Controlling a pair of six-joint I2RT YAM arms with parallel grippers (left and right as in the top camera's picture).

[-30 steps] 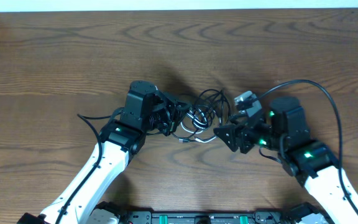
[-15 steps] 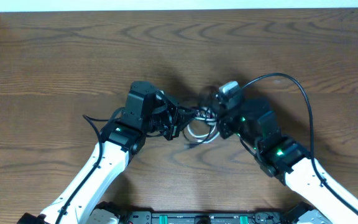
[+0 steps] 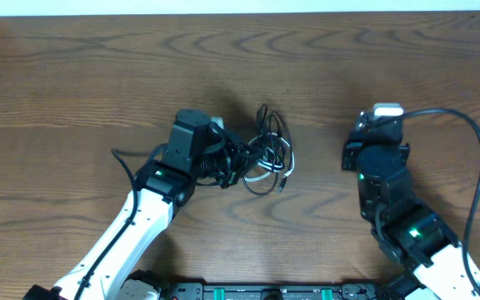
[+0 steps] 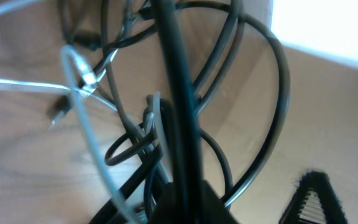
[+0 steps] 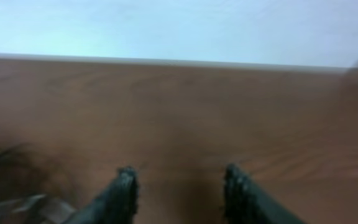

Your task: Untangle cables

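The cables [image 3: 267, 154] lie as one tangled bundle of thin black loops with one white cord at the table's middle. My left gripper [image 3: 233, 162] is shut on the bundle's left side. In the left wrist view a black cable [image 4: 179, 93] runs straight up from the closed jaws of the left gripper [image 4: 179, 208], with the white cord [image 4: 82, 118] looping to its left. My right gripper [image 3: 377, 133] stands apart to the right of the bundle, facing the far edge. It is open [image 5: 181, 174] over bare wood, and a blurred bit of the cables [image 5: 14, 208] shows at lower left.
The wooden table [image 3: 98, 75] ends at a pale far edge [image 5: 166, 59]. A thick black arm cord [image 3: 465, 142] arcs over the right arm, and another [image 3: 123, 162] curls beside the left arm.
My right gripper has come off the bundle, swung away to the right and turned toward the far edge. The bundle has shifted a little; the left gripper keeps its hold.
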